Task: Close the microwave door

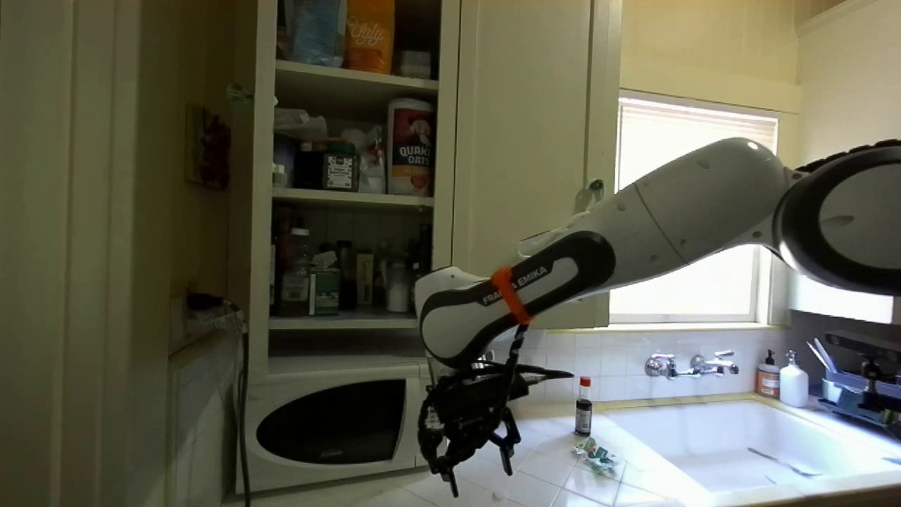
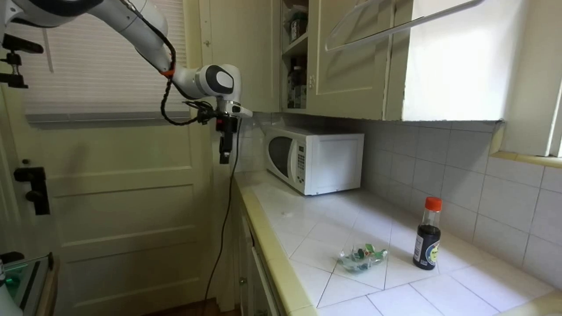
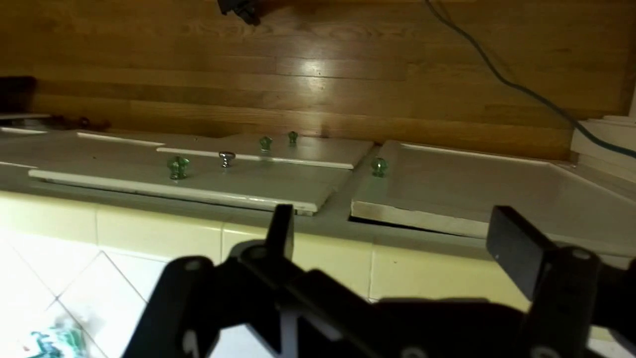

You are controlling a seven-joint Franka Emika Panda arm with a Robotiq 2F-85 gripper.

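Note:
The white microwave point(image 1: 281, 474) stands at the end of the counter and shows whole in an exterior view point(image 2: 336, 162). Its door, with the dark oval window point(image 1: 334, 422), lies flush with the front, shut as far as I can see, also in an exterior view point(image 2: 280, 151). My gripper point(image 1: 481, 476) points down, in front of the microwave and apart from it. It hides most of the button panel in that view. In an exterior view the gripper point(image 2: 225, 157) hangs left of the door. In the wrist view the gripper's fingers point(image 3: 395, 219) are wide apart with nothing between them. The microwave is out of the wrist view.
A red-capped bottle point(image 1: 583, 408) and a crumpled plastic wrapper point(image 2: 362, 259) stand on the tiled counter. The counter's yellow edge point(image 3: 308, 248) lies below the gripper. Open cupboard shelves point(image 1: 355, 196) are above the microwave. A dark cable point(image 2: 224, 228) hangs by the counter.

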